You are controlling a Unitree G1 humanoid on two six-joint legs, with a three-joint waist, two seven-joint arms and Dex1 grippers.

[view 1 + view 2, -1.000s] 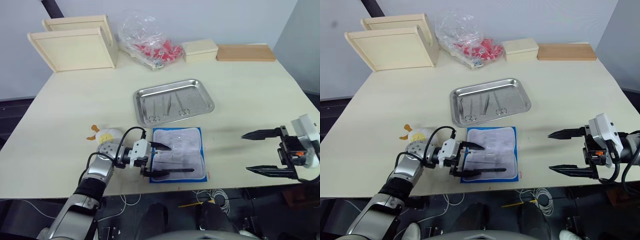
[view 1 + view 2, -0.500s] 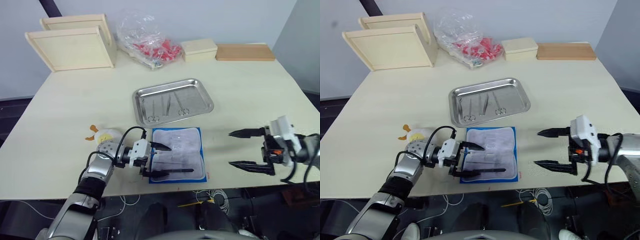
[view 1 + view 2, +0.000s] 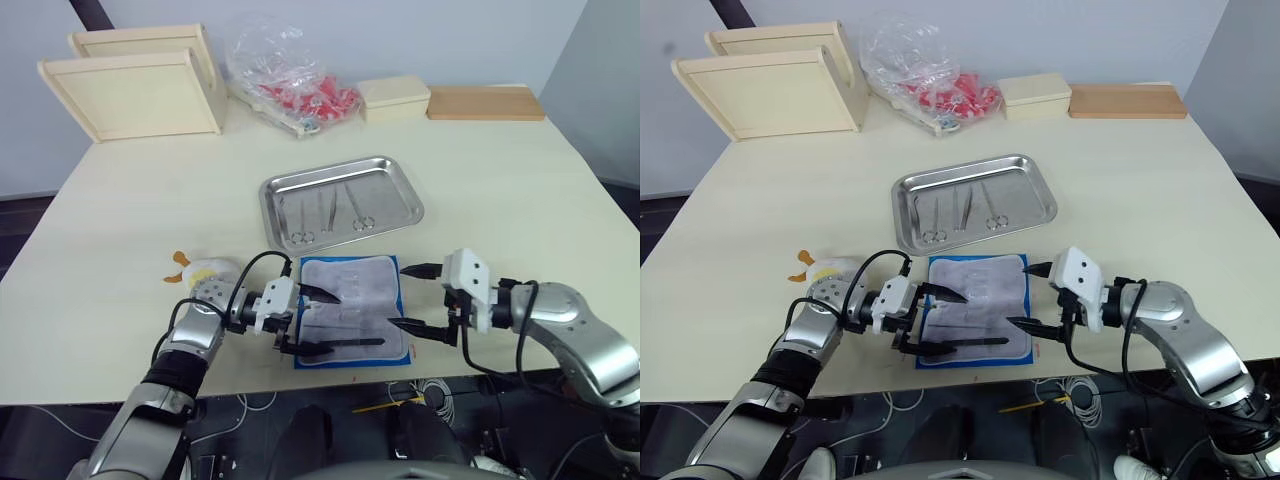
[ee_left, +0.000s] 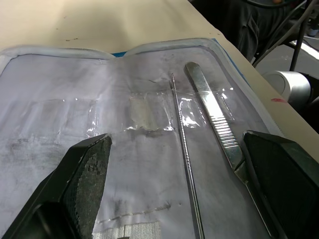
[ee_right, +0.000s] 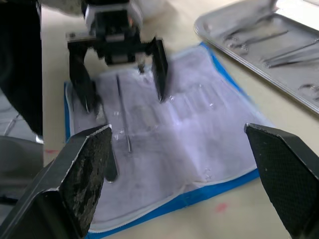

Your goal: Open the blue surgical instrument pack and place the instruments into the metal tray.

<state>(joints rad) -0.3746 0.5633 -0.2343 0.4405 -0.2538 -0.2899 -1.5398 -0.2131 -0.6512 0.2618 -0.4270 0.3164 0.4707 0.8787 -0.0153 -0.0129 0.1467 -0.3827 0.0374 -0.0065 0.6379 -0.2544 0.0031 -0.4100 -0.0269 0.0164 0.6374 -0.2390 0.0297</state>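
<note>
The blue surgical instrument pack (image 3: pixel 353 311) lies opened flat near the front edge of the pale table (image 3: pixel 520 190), its grey-white lining facing up, with the metal tray (image 3: pixel 341 203) just behind it and a little apart. Two slim steel pieces are tucked in the pack's clear sleeves on the half nearest the table's front edge: a broad ridged scalpel handle and, just beside it, a thin probe-like rod (image 4: pixel 183 149). The other half of the lining looks bare.

The left claw (image 3: pixel 318 321) sits at the pack's left edge, fingers spread wide and holding nothing; one fingertip reaches over the rear half of the lining, the other lies along the front strip close to the scalpel handle. Whether that front finger touches the steel I cannot tell. The right claw (image 3: pixel 415 297) hovers at the pack's right edge, also wide open and empty, its two black tips pointing in toward the pack, one near the rear right corner and one over the right border. So the pack lies directly between the two claws.

Inside the tray lie several instruments (image 3: pixel 332 210): ring-handled scissors or forceps and a pair of straight tweezers, side by side, roughly parallel.

Left of the pack, beside the left arm, rests a small yellow-and-white toy (image 3: pixel 205 271). Along the table's far edge, well behind the tray, stand two pale wooden trays (image 3: pixel 135 88), a crinkled clear bag of red items (image 3: pixel 290 80), a small cream box (image 3: pixel 396 97) and a flat wooden board (image 3: pixel 485 102).
</note>
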